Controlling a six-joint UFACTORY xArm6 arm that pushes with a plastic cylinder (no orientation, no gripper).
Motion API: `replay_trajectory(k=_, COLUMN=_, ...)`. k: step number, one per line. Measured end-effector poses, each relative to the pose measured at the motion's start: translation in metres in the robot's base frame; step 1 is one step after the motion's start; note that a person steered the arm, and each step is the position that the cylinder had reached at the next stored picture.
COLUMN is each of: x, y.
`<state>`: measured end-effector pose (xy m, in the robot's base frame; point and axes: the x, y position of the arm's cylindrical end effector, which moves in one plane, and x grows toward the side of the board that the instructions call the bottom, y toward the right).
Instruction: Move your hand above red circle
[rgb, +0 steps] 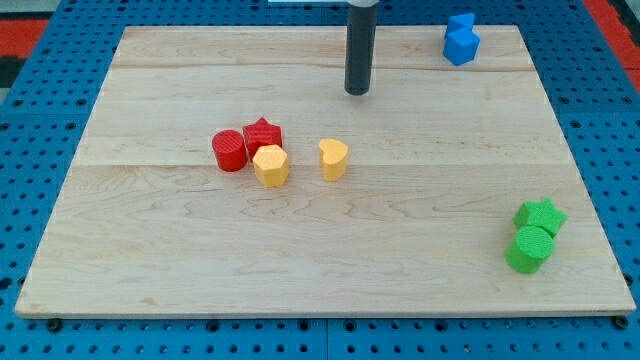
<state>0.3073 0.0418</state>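
Observation:
The red circle block (229, 150) lies left of the board's middle. It touches a red star block (263, 135) on its right. My tip (357, 92) is the lower end of the dark rod near the view's top centre. It stands well up and to the right of the red circle, apart from every block.
A yellow hexagon block (270, 165) sits just below the red star, and a yellow heart block (333, 159) lies right of it. Two blue blocks (460, 39) sit at the top right. A green star (540, 215) and green cylinder (528, 249) sit at the bottom right of the wooden board (150, 260).

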Motion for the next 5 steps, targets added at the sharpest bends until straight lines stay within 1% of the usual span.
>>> replay_trajectory(k=1, x=-0.027, y=-0.049)
replay_trajectory(k=2, x=-0.027, y=-0.136)
replay_trajectory(k=3, x=-0.019, y=-0.206)
replay_trajectory(k=5, x=0.037, y=-0.212)
